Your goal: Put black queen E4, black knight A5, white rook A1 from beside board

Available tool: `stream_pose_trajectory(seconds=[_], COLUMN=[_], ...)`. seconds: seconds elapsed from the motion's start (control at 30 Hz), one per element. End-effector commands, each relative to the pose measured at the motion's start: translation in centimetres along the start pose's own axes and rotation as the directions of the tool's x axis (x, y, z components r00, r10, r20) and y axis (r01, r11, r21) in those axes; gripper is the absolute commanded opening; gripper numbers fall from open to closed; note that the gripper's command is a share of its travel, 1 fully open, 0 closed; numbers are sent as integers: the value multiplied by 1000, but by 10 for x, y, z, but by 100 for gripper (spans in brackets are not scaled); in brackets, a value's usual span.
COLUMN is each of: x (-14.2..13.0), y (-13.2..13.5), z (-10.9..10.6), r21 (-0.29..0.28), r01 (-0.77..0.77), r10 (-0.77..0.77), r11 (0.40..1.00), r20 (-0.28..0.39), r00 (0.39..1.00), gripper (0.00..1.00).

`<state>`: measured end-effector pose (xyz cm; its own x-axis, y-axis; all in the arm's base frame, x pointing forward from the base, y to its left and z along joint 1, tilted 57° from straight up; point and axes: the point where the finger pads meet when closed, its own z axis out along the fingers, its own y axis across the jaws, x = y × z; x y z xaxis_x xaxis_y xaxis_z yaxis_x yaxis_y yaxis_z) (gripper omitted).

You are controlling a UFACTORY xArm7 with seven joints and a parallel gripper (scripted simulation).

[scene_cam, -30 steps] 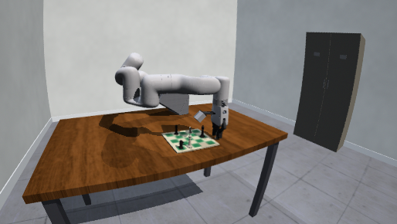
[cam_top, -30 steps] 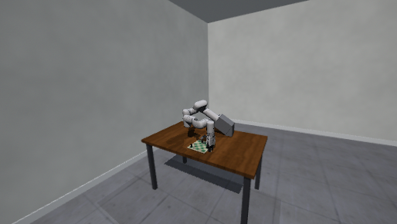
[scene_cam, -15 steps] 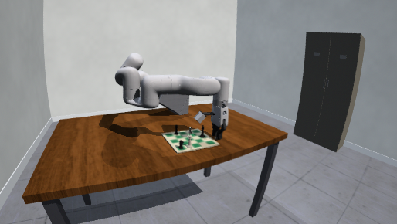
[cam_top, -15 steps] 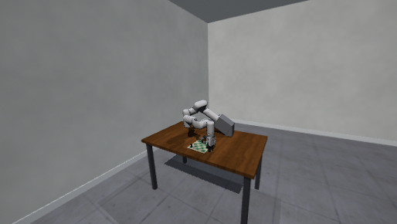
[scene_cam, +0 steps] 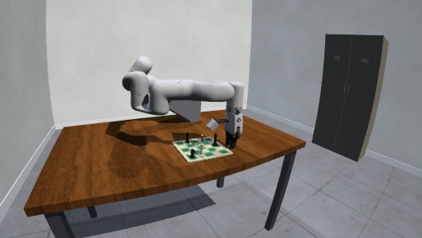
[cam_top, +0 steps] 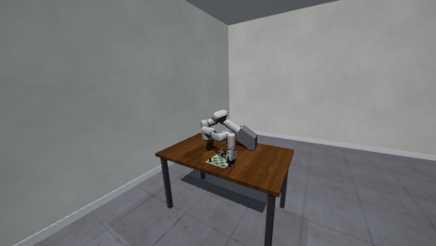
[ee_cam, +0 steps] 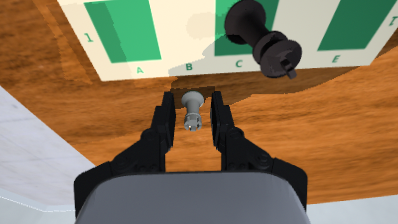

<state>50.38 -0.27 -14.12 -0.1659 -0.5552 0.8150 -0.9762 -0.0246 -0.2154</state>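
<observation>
Rig: I have the hand (cam_top: 231,164) (scene_cam: 231,146) (ee_cam: 192,103) lowered off the board's lettered edge, toward the tabletop's right-hand corner in the exterior view.
Hand state: partly spread, pinching nothing; a gap shows on each side of the piece.
White rook: upright on the tabletop (cam_top: 263,163) (scene_cam: 82,172) (ee_cam: 300,150), between the fingers, just beside the board (cam_top: 220,164) (scene_cam: 217,155) (ee_cam: 177,25) near letter B. The white rook (ee_cam: 193,107) is not yet on A1.
Rook handling, judged: light, rigid and smooth; likely to slip or tilt if pinched off-centre, unlikely to crush.
Hold point, recommended: the narrow stem below the crown, pads level and centred; avoid the flared base and the notched rim.
Closing: slow and even, since one pad touching first could tip it.
Black king: the black king (scene_cam: 215,140) (ee_cam: 276,50) stands at C1, near the path; I advise a straight lift, then a carry clear of it.
Set-down: upright, whole base inside A1, before release.

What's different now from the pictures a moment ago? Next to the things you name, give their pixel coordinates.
Nothing visibly changed: the white jointed arm (cam_top: 220,136) (scene_cam: 193,90) and the green-and-cream chessboard (cam_top: 220,161) (scene_cam: 211,157) (ee_cam: 187,20) stayed put. The black gripper (cam_top: 231,164) (scene_cam: 231,144) (ee_cam: 192,103) has its fingers around the small white rook (ee_cam: 192,104), not touching it. No earlier close-up shows whether they moved.
</observation>
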Motion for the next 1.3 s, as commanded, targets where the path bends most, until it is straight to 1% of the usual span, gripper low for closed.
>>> stream_pose_trajectory(seconds=[0.0, 0.27, 0.3, 1.27], x=[-1, -1, -1, -1], y=[-1, -1, -1, -1], z=[-3, -3, -3, -3], r21=[3, 3, 3, 3], r01=[0, 0, 0, 0], r10=[0, 0, 0, 0], r11=[1000, 1000, 1000, 1000], r20=[4, 4, 4, 4], r00=[1000, 1000, 1000, 1000], gripper=[37, 37, 0, 0])
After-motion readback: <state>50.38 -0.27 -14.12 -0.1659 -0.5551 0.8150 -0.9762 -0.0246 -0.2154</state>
